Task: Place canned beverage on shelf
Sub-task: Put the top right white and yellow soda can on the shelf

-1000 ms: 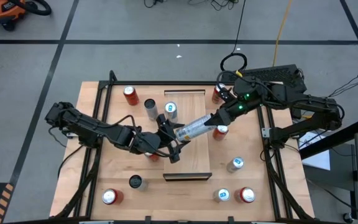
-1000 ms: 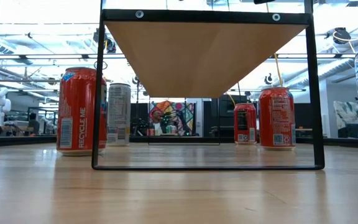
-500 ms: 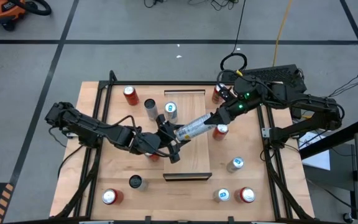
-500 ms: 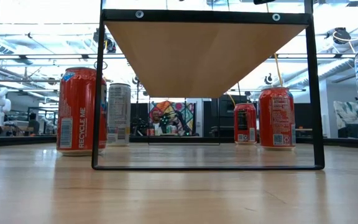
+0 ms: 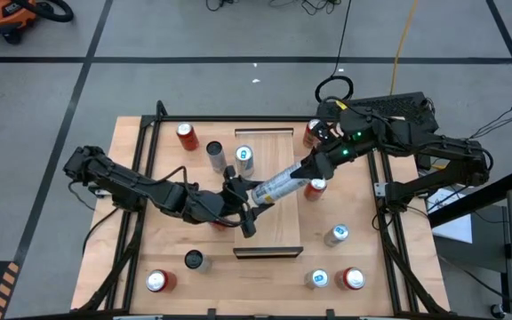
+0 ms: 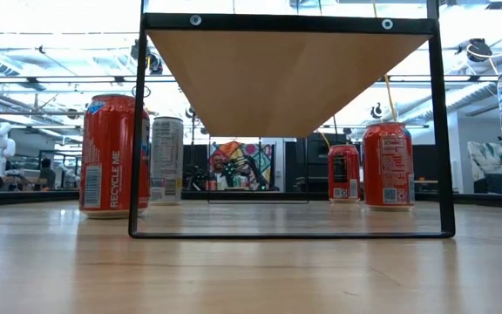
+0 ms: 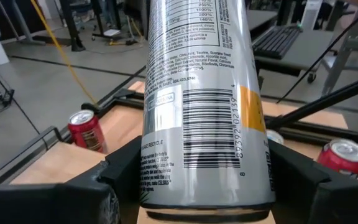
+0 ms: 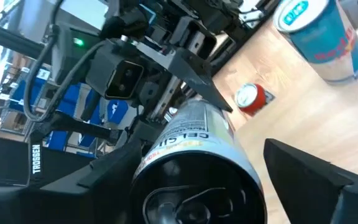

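Handover is seen mid-air above the long pale-wood shelf [image 5: 268, 191]: the slim silver can [image 5: 276, 185] lies tilted between both jaws, pinched by the left gripper [image 5: 248, 197], the right gripper [image 5: 307, 169] spread around its other end.

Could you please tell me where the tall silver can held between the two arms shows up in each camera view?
High view: silver can lies tilted above the shelf, mid-table.
Low view: not in it.
Left wrist view: fills the centre, between dark fingers.
Right wrist view: low centre, end-on.
Shared landmark: red can beside the shelf.
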